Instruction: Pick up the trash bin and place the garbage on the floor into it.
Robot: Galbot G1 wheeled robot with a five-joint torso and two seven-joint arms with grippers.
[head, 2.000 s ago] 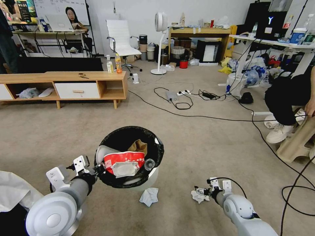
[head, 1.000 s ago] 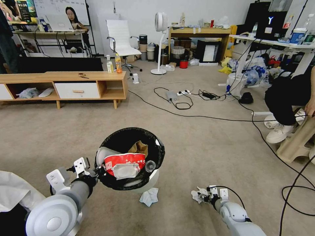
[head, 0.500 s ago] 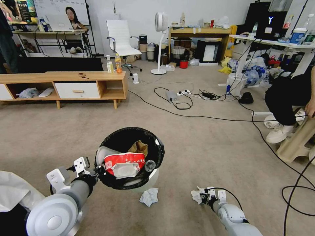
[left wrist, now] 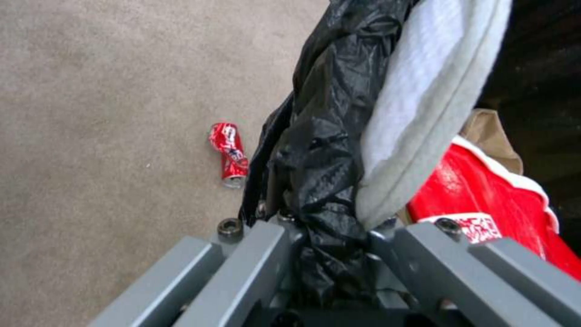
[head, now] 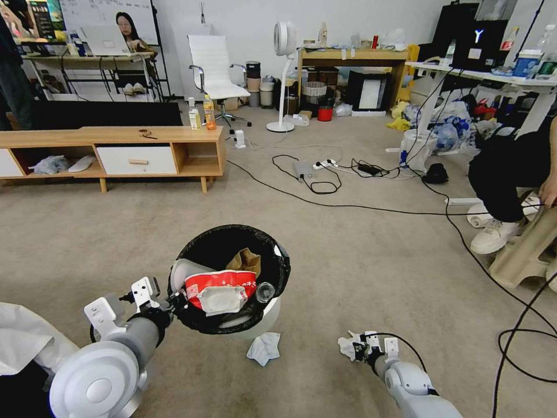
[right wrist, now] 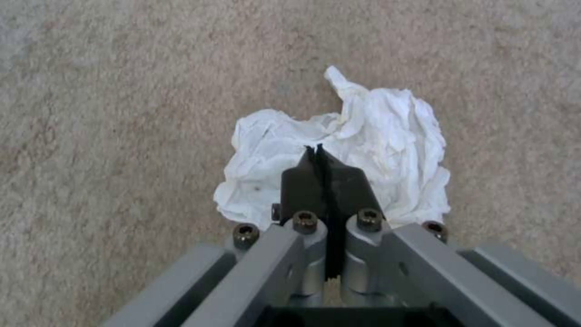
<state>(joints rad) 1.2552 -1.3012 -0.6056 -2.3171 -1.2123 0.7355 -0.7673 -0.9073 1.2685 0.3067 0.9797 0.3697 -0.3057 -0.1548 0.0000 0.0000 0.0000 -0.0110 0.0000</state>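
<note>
Office floor [head: 360, 273], beige short-pile carpet crossed by black cables; a low wooden cabinet [head: 116, 152] stands at the far left.

We note the left gripper [head: 174, 302] clamped on the liner-covered rim of the trash bin [head: 264, 319], holding it off the carpet near the bottom edge of the head view. The bin carries a red-and-white bag [head: 219, 285], a brown paper scrap [head: 246, 259] and a small bottle [head: 264, 290].

Change over the last two seconds: the right gripper [head: 358, 350] has dropped lower and closed, with the crumpled tissue [right wrist: 357, 136] still at its tips. In the right wrist view its fingers [right wrist: 302, 181] are pressed together over the tissue.

Remaining on the carpet: a second tissue [head: 263, 348] just beside the bin's base, and a crushed red can [left wrist: 228, 153].
</note>
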